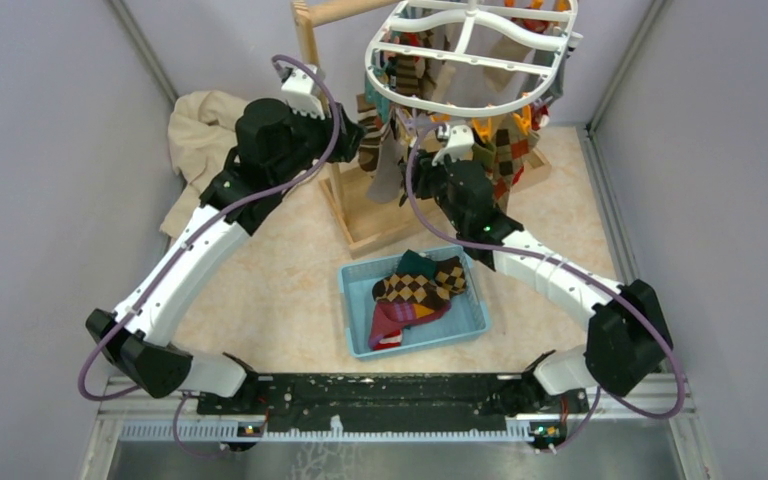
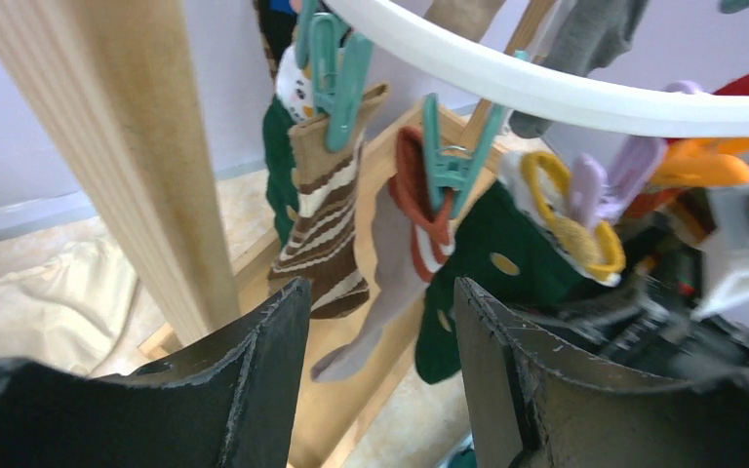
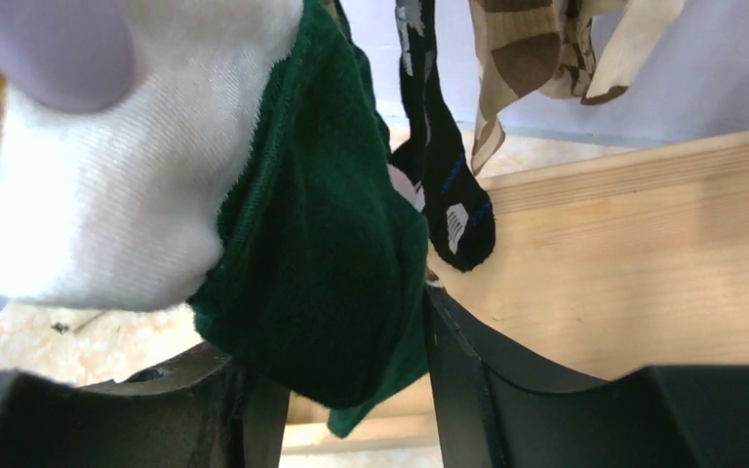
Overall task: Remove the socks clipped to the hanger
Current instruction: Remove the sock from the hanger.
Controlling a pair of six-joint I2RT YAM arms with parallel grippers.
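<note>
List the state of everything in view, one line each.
hanger, loaded, many socks clipped on
green sock, hanging, between the right gripper's fingers
right gripper, around green sock, clamp not clear
left gripper, open, empty, facing brown striped sock
blue tray, holds several loose socks
beige cloth, crumpled on table

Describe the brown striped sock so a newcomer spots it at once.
Start at the wooden post in the left wrist view. Just right of it, below the white hanger rim, a teal clip holds the brown striped sock. It carries cream bands; its neighbours are a grey sock and a dark green sock.
</note>
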